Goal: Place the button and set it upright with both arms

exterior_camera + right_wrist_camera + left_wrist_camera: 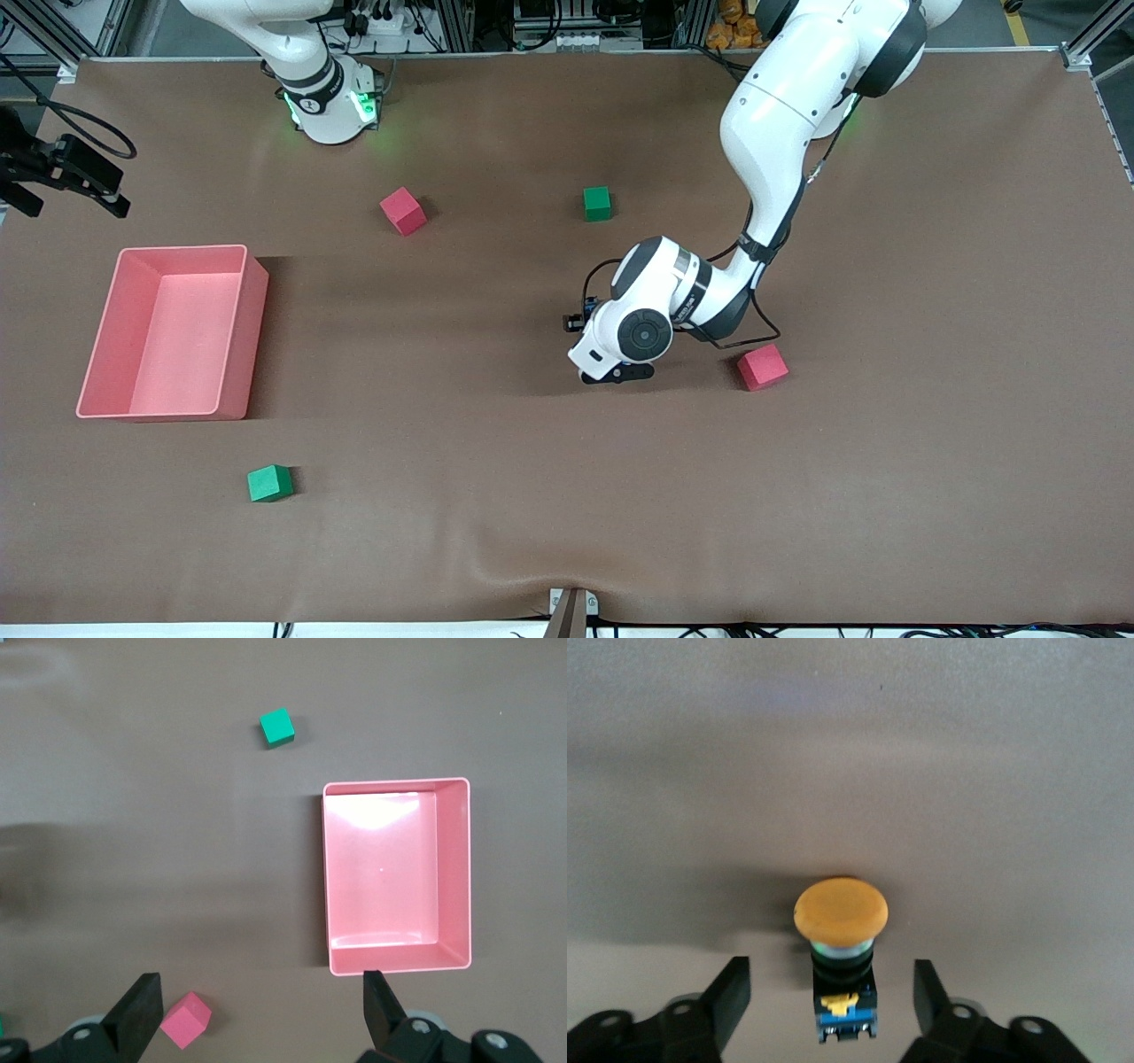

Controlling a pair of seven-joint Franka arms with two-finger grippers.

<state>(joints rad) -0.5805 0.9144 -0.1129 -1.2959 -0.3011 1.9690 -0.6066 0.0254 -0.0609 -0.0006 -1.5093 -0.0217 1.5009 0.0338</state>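
Left gripper (833, 1010) open, fingers flanking small orange-capped black plastic button (840, 943), not touching. Uneven closing could tip it. Right gripper (257, 1014) open, waits above table.

Your brown table (532, 496) carries the button (841, 948) lying between the left gripper's (830, 1001) spread fingers, a red cube (763, 367) just beside that gripper, and a pink bin (239, 337), another red cube (403, 211) and two green cubes (597, 203) (269, 483) well apart from it.
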